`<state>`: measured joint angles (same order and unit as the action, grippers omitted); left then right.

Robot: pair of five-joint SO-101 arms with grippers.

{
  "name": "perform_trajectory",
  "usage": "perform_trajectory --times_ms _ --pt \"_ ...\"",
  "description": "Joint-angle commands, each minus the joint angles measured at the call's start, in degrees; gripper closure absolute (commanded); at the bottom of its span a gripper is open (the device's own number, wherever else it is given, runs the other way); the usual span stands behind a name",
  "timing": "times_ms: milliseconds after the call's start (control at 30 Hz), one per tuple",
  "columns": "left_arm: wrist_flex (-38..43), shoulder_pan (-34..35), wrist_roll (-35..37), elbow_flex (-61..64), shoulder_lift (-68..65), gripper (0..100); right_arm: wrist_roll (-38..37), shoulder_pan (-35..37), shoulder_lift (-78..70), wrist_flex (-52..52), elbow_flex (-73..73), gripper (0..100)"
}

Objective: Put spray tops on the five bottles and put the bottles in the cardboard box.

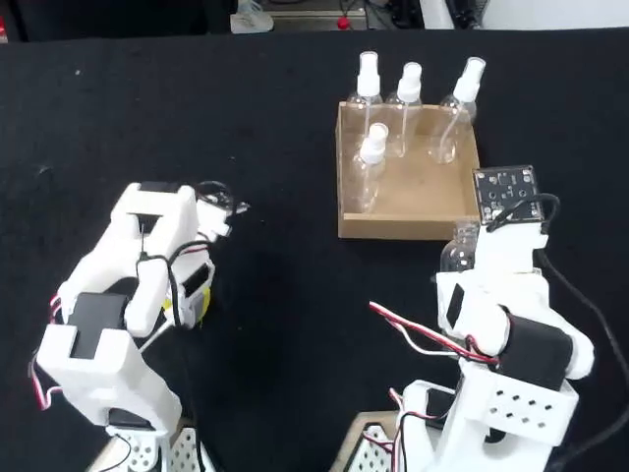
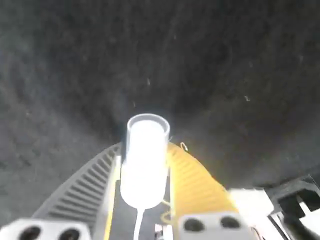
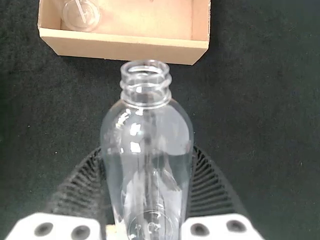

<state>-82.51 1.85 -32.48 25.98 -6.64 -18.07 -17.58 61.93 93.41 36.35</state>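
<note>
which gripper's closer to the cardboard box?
Right. The right gripper holds a bottle at the cardboard box's near wall; the left gripper, holding a spray top, is far off to its side.

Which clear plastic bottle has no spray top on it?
The clear plastic bottle clamped in the right gripper, just outside the brown cardboard box. Its threaded neck is open; the four bottles in the box wear white spray tops.

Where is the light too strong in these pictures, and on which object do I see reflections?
Left wrist view: glare washes the spray top out to plain white, hiding its details. Right wrist view: the clear bottle carries small bright reflections on its wall, yet its neck threads are readable. High view: the black table is lit evenly, without bright spots.
</note>
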Motion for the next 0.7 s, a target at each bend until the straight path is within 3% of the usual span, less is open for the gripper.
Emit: perform_trajectory --times_ms 0,233,400,667 --pt "-3.7 -0.5 0.7 -3.8 10.1 97 0.0 1.0 1.5 -0.8 -1.1 98.7" --pt "-0.4 -0.6 12.7 -3.1 31.3 97 0.0 2.0 12.6 2.2 -5.9 98.7" --pt "6.8 -0.7 20.7 -3.1 38.2 97 0.0 10.9 18.5 1.6 -4.5 98.7" --pt "13.8 1.2 22.2 1.1 43.0 97 0.4 25.0 18.5 -10.2 7.1 98.7"
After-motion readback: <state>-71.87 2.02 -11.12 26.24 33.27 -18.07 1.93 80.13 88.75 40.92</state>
